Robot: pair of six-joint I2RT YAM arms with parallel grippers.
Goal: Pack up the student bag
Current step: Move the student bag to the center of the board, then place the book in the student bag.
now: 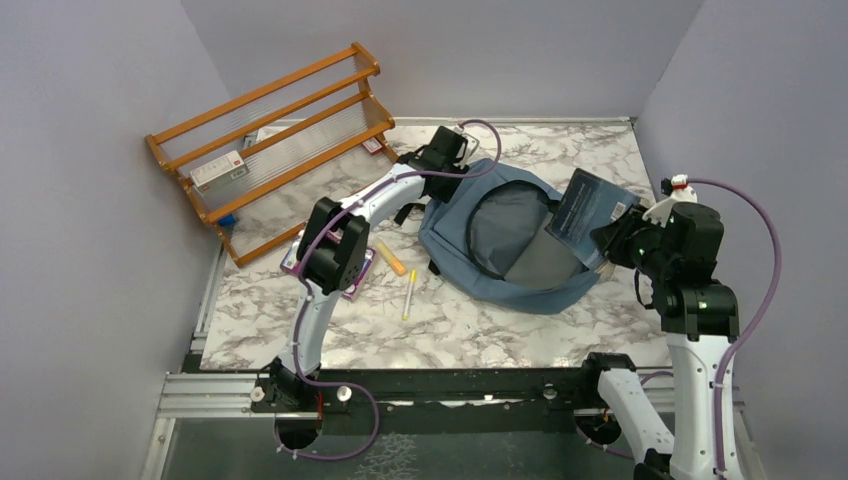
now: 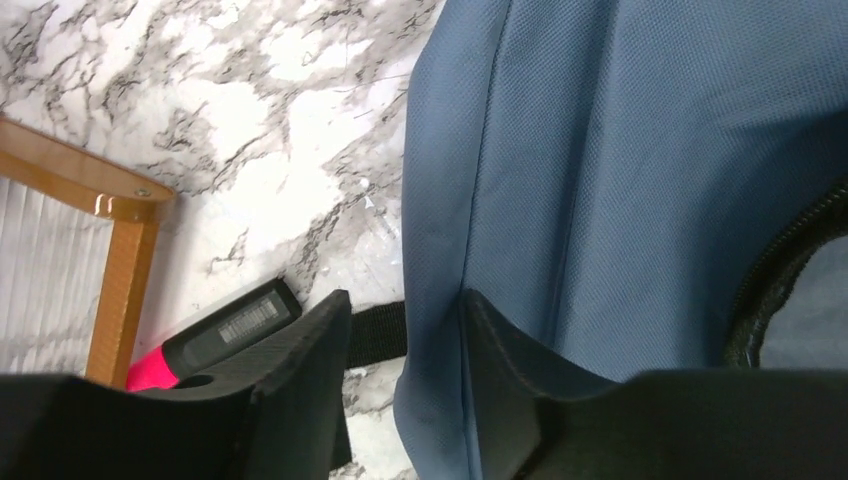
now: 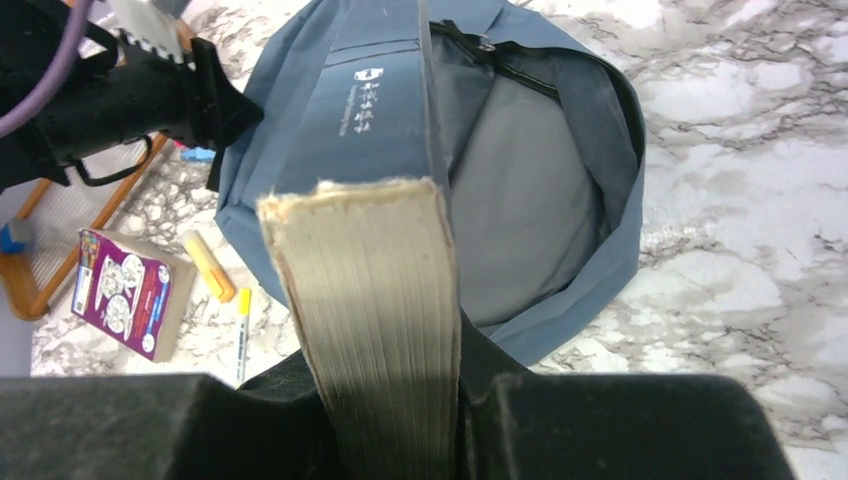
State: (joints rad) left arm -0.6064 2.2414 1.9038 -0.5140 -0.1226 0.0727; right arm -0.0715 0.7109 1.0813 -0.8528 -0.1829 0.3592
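The student bag (image 1: 450,240) lies mid-table, dusty blue, unzipped, its grey lining showing. My left gripper (image 1: 447,150) is at the bag's far left edge. In the left wrist view its jaws (image 2: 405,310) stand apart astride a fold of the bag (image 2: 650,150); the fabric lies against the right finger, with a gap to the left finger. My right gripper (image 1: 610,240) is shut on a dark blue-grey book (image 1: 590,212), held tilted over the bag's right side. In the right wrist view the book (image 3: 370,270) stands page edge up between the jaws (image 3: 385,400), above the open bag (image 3: 590,300).
A wooden rack (image 1: 270,130) leans at the back left. A purple box (image 1: 355,280), an orange marker (image 1: 391,258) and a yellow pen (image 1: 409,295) lie left of the bag. A pink-and-black marker (image 2: 215,335) and a black strap lie by my left fingers.
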